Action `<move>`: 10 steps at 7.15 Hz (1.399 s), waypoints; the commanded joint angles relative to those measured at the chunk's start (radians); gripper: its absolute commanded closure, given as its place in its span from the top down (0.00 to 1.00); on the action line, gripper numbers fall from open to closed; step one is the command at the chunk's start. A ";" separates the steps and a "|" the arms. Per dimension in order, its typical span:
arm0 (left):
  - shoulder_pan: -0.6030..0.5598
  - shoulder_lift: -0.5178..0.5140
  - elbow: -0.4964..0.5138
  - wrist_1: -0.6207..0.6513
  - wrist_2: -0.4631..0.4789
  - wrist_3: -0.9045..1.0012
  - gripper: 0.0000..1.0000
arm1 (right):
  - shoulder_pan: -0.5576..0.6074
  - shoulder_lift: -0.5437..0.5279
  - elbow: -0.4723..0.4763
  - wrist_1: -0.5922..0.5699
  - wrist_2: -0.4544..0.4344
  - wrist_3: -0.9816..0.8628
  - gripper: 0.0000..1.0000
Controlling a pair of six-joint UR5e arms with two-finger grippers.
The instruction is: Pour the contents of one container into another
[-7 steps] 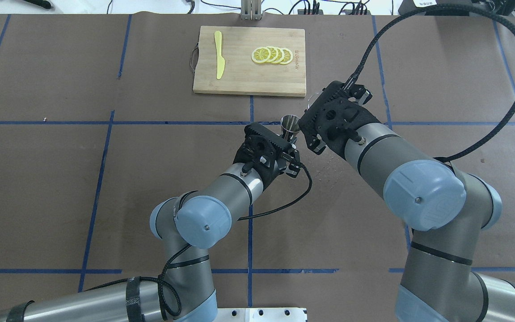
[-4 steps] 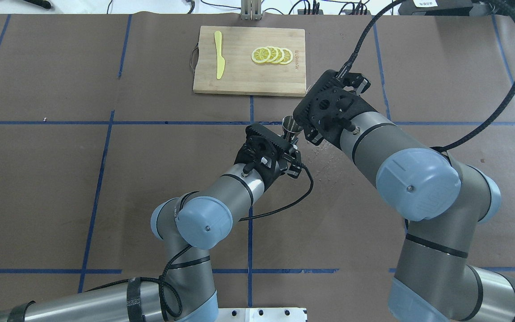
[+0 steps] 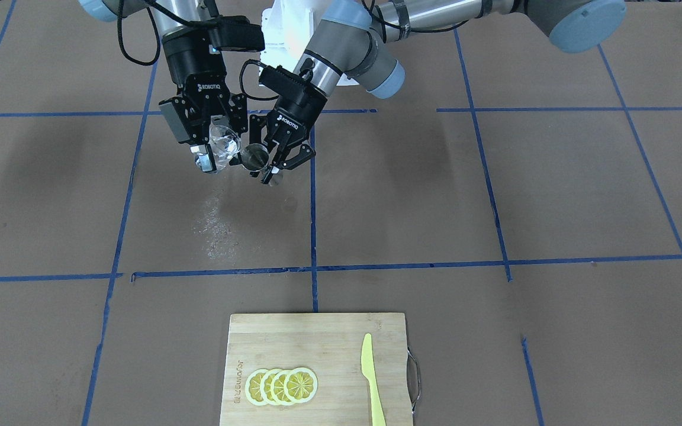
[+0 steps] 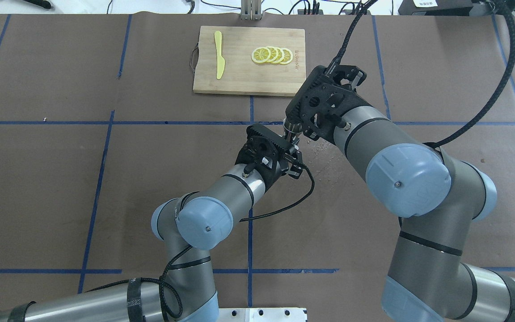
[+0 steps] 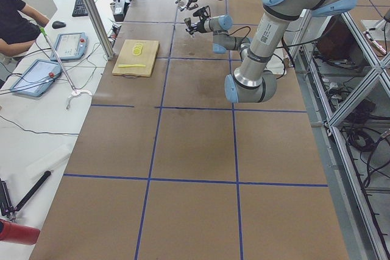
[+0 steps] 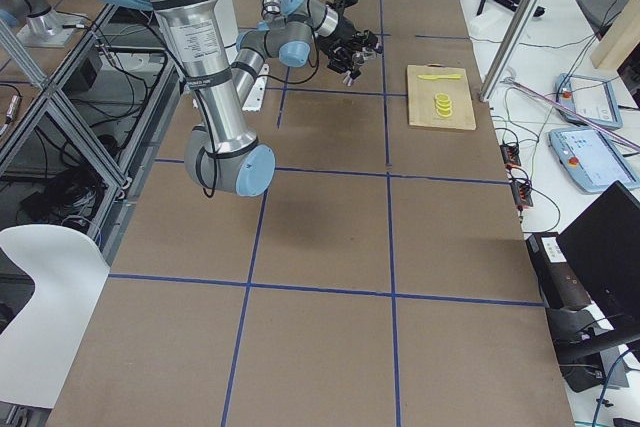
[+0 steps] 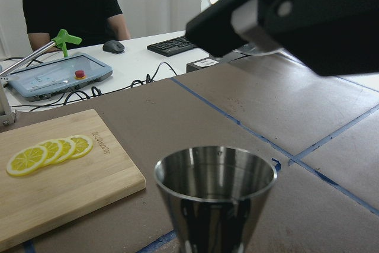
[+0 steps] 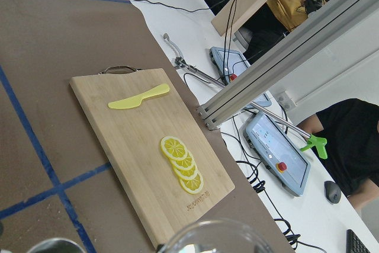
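Note:
A small steel jigger [image 3: 254,157] is held upright above the table, with my left gripper [image 3: 263,167] shut on it. Its mouth [image 7: 216,170] looks empty in the left wrist view. Right beside it, slightly higher, is a clear glass [image 3: 224,144], tilted, with my right gripper [image 3: 214,152] shut on it. In the overhead view the right gripper's body [image 4: 322,100] covers the glass and most of the jigger [image 4: 290,128]. The glass rim [image 8: 213,238] fills the bottom of the right wrist view. I cannot tell what the glass holds.
A bamboo cutting board [image 4: 239,76] at the far middle carries lemon slices [image 4: 272,55] and a yellow knife [image 4: 219,54]. Small spilled specks [image 3: 215,222] lie on the brown table beneath the grippers. A person [image 7: 71,4] sits at a desk beyond the table.
My right gripper has moved slightly left and up with the glass, and now hides most of the jigger in the overhead view. The left arm and jigger have stayed still.

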State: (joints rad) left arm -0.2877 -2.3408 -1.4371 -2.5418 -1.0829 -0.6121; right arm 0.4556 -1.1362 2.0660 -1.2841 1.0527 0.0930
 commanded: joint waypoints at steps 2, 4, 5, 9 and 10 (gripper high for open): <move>-0.001 0.000 0.000 -0.002 -0.003 0.002 0.00 | -0.003 0.000 0.000 -0.018 -0.036 -0.085 0.00; -0.001 0.000 0.000 -0.002 -0.003 0.002 0.00 | -0.033 -0.002 0.000 -0.018 -0.075 -0.085 0.00; -0.001 0.000 0.000 -0.002 -0.003 0.002 0.00 | -0.047 -0.002 0.000 -0.023 -0.094 -0.085 0.00; -0.001 0.000 0.000 -0.003 -0.003 0.002 0.00 | -0.072 0.001 0.005 -0.060 -0.155 -0.163 0.00; -0.001 0.000 0.000 -0.003 -0.003 0.002 0.00 | -0.092 0.001 0.002 -0.060 -0.178 -0.168 0.00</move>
State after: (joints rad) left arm -0.2884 -2.3408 -1.4373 -2.5447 -1.0860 -0.6105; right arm 0.3829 -1.1356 2.0700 -1.3427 0.8985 -0.0646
